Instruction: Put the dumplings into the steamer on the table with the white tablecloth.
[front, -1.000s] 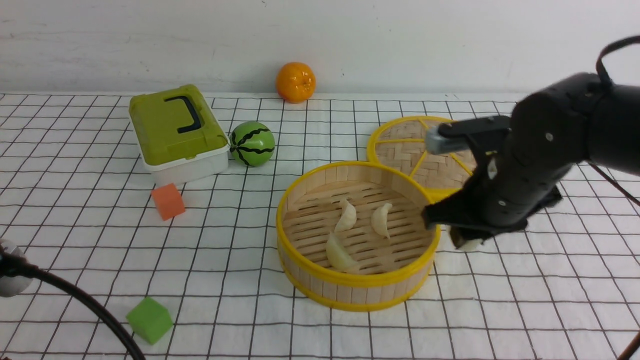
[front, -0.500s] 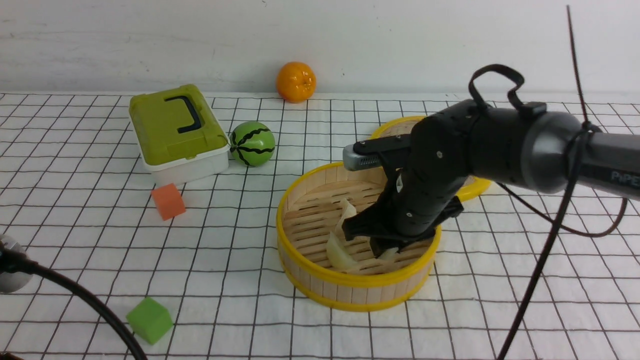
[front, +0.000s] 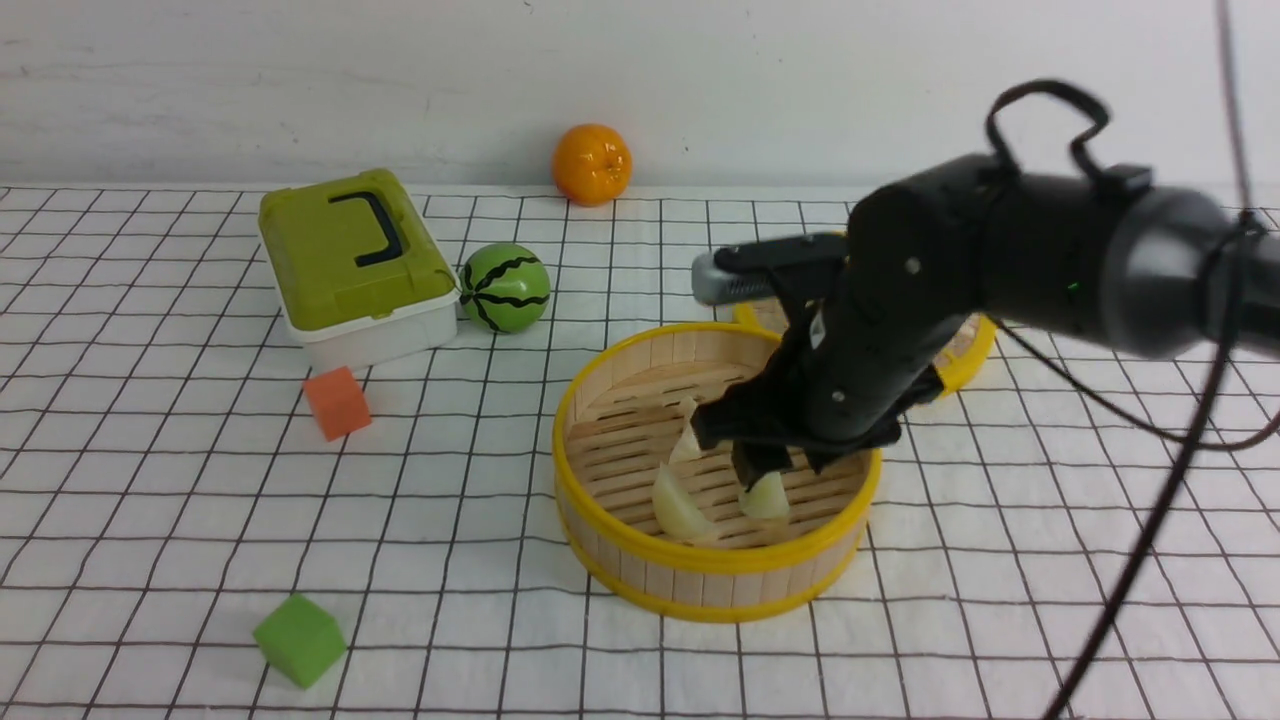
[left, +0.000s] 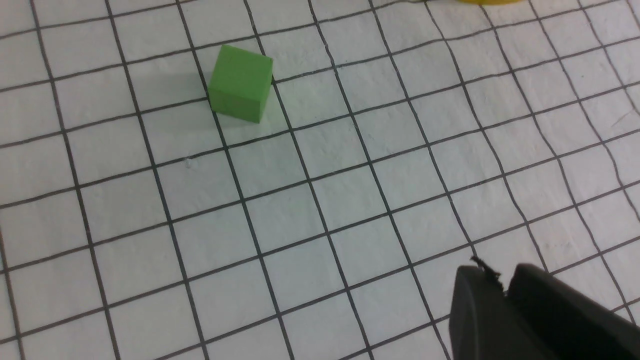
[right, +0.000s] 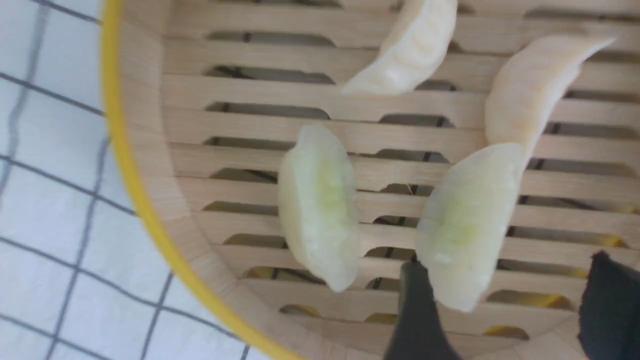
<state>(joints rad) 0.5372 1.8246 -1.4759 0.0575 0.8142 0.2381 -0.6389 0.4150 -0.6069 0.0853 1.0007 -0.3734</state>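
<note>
Right gripper (front: 772, 468) jaws have spread apart since a moment ago; last dumpling (right: 465, 225) looks loose in steamer (front: 700, 585). Lift straight up, slow, w/o knocking it.

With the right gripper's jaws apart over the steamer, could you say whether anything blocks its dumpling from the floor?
Another dumpling does: the dumpling between the right gripper's open jaws sits partly on its neighbour's tip in the steamer.

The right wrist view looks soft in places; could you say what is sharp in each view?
Right wrist view: dumplings and steamer slats fairly sharp, right gripper tips and tablecloth lines blurred. Front view: evenly lit, cable streaked. Left wrist view: green cube crisp.
</note>
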